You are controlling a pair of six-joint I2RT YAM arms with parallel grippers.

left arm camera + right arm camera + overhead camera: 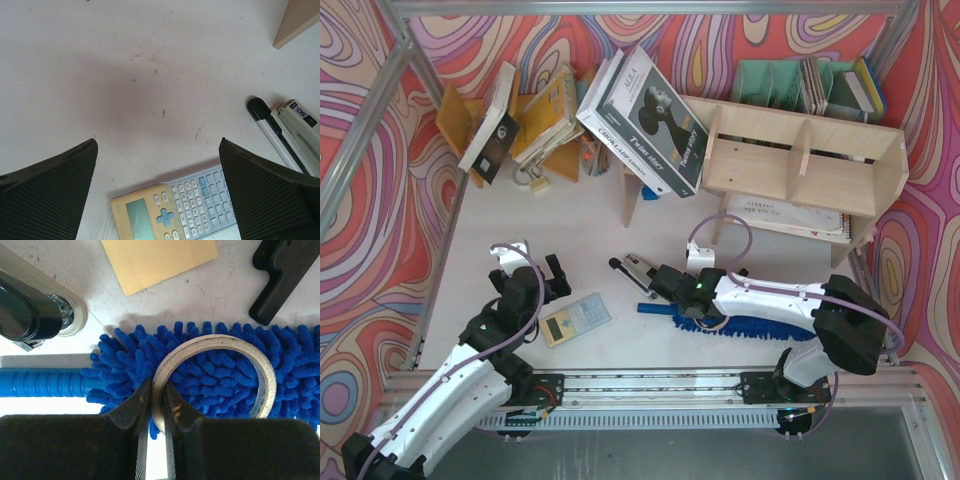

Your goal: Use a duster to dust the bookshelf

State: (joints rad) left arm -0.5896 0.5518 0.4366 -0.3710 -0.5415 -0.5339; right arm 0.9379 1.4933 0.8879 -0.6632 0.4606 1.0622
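White tabletop (pixel 620 230), swirl-patterned walls (pixel 360 200). Bright-blue fluffy chenille duster (pixel 760 325) lies near front right edge, pale plywood bookshelf (pixel 800 160) at back right. Beige tape ring (pixel 215 342) rests on fluff; right jaws clamped on its wall, probably clearing it; left jaws apart, idle over yellow-grey calculator (pixel 175 210).

The right arm (pixel 770 292) partly hides the duster (pixel 765 331).

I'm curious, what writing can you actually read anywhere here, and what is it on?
"Twins story": cover of the tilted dark book beside the bookshelf.
"50": on the stapler, seen upside down.
Calculator keys, tape roll print, other books: too small or blurred to read.
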